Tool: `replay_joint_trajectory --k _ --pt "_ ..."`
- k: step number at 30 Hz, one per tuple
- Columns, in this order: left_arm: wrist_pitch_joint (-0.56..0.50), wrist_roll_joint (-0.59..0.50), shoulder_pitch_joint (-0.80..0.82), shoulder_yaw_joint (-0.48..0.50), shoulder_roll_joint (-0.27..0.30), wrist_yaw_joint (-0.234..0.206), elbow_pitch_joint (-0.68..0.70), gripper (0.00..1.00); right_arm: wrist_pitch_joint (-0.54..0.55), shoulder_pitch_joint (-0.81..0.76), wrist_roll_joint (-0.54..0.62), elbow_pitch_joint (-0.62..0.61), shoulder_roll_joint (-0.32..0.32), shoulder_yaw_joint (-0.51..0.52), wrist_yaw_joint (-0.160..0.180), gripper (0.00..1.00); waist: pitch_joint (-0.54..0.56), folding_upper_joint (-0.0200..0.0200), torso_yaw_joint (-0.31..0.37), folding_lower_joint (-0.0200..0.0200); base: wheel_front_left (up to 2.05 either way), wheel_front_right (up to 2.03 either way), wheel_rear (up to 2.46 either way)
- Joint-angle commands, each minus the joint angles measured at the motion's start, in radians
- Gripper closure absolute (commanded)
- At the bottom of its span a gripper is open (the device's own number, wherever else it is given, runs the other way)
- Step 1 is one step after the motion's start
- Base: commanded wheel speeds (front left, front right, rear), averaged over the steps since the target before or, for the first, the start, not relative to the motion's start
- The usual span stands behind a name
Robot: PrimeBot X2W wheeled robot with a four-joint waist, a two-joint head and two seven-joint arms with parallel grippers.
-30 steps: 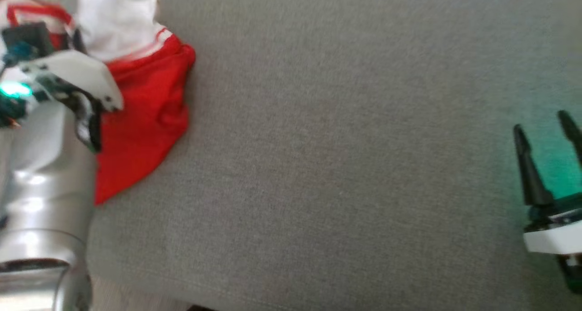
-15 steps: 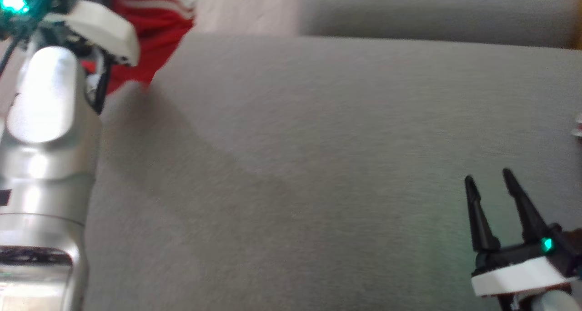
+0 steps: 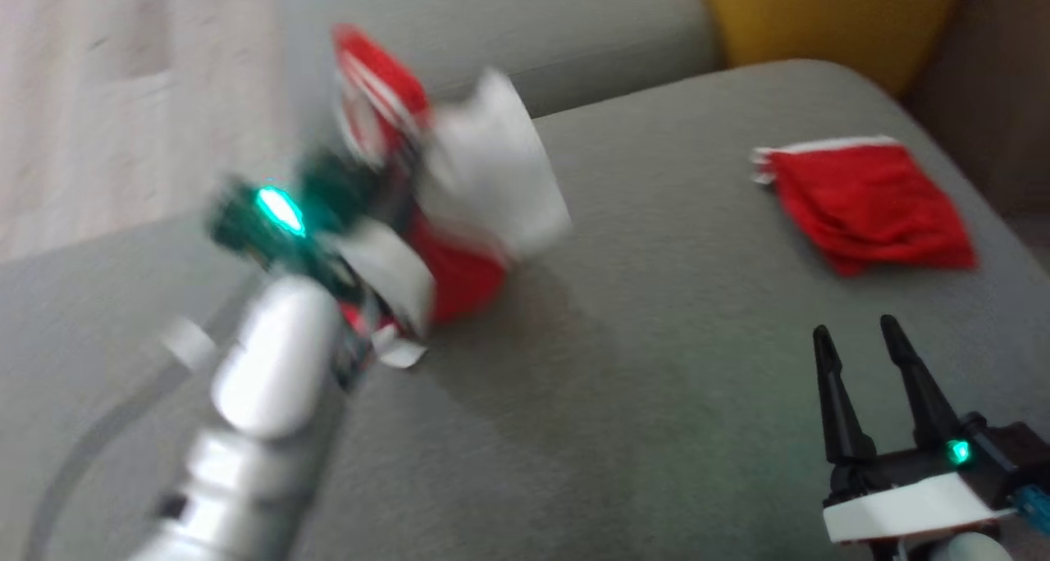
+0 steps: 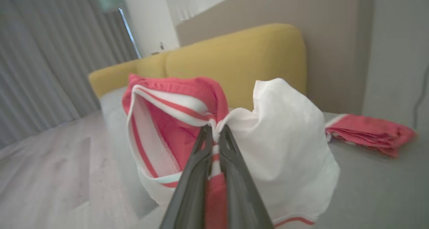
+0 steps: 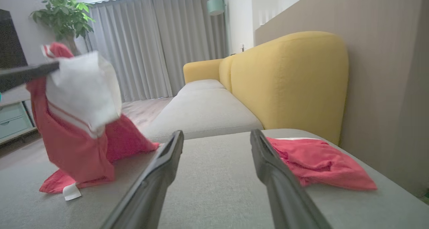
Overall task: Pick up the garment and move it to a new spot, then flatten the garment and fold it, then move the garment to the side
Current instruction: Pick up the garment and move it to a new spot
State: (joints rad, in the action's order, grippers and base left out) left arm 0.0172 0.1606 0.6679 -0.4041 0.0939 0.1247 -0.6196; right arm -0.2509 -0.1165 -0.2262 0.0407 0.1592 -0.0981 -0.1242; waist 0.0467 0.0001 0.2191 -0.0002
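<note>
Pinches bunched red-and-white garment (image 4: pixel 288 138) tight in left gripper (image 4: pixel 214 130), hanging over grey sofa seat (image 3: pixel 656 397) with hem touching it, for carrying to new spot, with right gripper (image 3: pixel 855 328) spread, empty, free for flattening.

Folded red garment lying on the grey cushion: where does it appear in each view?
Head view: the folded red garment lies upper right, beyond the right gripper.
Left wrist view: folded red garment at the right edge, mid height.
Right wrist view: folded red garment at lower right.
Shared landmark: the yellow backrest.
</note>
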Motion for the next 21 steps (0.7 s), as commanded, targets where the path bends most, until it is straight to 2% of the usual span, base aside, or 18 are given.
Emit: replay_joint_trajectory --k 1,6,7,8,11,16,21 --pt "0.022 0.005 -0.003 0.001 0.003 0.002 0.003 1.00 -0.011 0.025 0.002 -0.030 0.001 -0.030 -0.007 0.00 -0.012 -0.0001 0.082 0.0002 0.00 0.00 0.00" --pt "0.092 -0.012 -0.101 -0.078 -0.029 -0.018 -0.101 1.00 -0.011 0.038 -0.008 -0.024 -0.008 -0.056 -0.007 0.00 -0.069 -0.0001 0.105 0.0002 0.00 0.00 0.00" --pt "0.119 -0.016 -0.113 -0.096 -0.034 -0.030 -0.121 0.53 -0.011 0.043 -0.011 -0.024 -0.010 -0.059 -0.007 0.00 -0.087 -0.0001 0.106 0.0002 0.00 0.00 0.00" --pt "0.148 -0.017 -0.122 -0.113 -0.038 -0.041 -0.137 0.00 -0.011 0.048 -0.014 -0.022 -0.012 -0.060 -0.007 0.00 -0.100 -0.0001 0.103 0.0002 0.00 0.00 0.00" --pt "0.210 -0.001 -0.145 -0.169 -0.043 -0.081 -0.143 0.00 -0.011 0.055 -0.019 -0.009 -0.015 -0.054 -0.007 0.00 -0.114 -0.0001 0.079 0.0002 0.00 0.00 0.00" --pt "0.243 0.078 -0.235 -0.260 -0.043 -0.203 -0.001 0.00 -0.011 0.033 -0.013 0.021 -0.017 -0.036 -0.007 0.00 -0.051 -0.0001 0.006 0.0002 0.00 0.00 0.00" --pt "0.244 0.085 -0.397 -0.219 -0.040 -0.329 0.188 0.00 -0.011 -0.005 0.009 0.025 -0.030 0.009 -0.007 0.00 0.013 -0.0001 -0.089 0.0002 0.00 0.00 0.00"
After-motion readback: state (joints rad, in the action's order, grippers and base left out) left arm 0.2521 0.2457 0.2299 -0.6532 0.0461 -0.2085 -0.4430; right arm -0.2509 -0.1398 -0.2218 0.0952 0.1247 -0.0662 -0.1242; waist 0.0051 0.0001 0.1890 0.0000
